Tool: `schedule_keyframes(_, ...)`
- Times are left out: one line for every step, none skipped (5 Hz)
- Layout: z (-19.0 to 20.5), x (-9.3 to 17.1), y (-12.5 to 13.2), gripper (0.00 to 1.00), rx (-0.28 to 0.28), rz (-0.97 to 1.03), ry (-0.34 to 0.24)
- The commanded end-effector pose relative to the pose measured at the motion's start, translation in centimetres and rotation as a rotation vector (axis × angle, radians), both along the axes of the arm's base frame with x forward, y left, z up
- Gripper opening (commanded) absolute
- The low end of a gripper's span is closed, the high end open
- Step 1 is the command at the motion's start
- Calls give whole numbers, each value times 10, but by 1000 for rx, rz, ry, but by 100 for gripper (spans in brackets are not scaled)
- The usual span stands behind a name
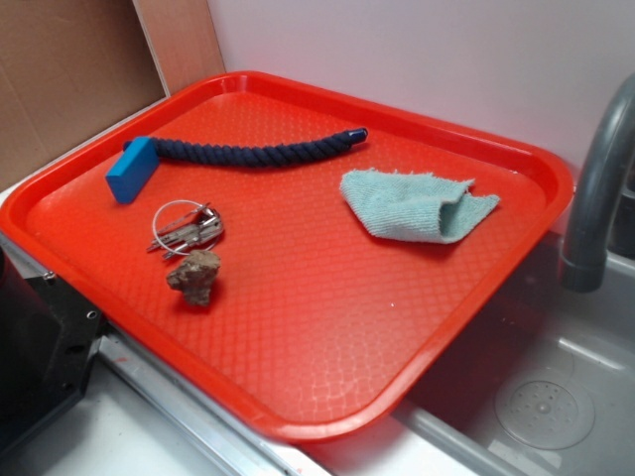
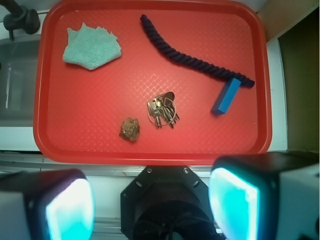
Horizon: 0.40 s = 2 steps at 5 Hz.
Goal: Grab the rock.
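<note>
We see a red tray [image 1: 298,397] lying partly over a grey sink [image 1: 556,397], with a grey faucet [image 1: 595,188] at the right edge of the exterior frame. The rock [image 1: 195,277], a small lumpy brown-grey stone, lies on the tray in the lower left of the exterior frame; in the wrist view it sits just below the middle of the frame [image 2: 130,128], near the tray's lower rim. Just beside it, apart from it, lies a bunch of silver keys [image 1: 186,227] on a ring. A dark blue rope [image 1: 248,151] runs across the upper part of the tray, one end touching a blue block [image 1: 131,170]. A pale green cloth [image 1: 417,203] lies crumpled well apart from the rock, toward the right. In the wrist view our pincer [image 2: 150,205] hangs along the bottom of the frame, its two fingers [image 2: 65,207] spread wide with nothing between them, well above the tray.
</note>
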State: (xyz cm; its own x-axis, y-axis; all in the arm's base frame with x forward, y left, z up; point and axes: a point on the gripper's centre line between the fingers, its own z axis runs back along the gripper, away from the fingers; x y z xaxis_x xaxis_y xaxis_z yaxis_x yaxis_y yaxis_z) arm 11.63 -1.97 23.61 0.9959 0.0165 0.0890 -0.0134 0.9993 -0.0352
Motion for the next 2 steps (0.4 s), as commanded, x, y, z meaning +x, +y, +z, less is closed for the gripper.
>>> schedule_keyframes(0, 0, 0, 100, 0, 0, 0)
schedule_keyframes(-13, 3, 6, 100, -38, 249, -33)
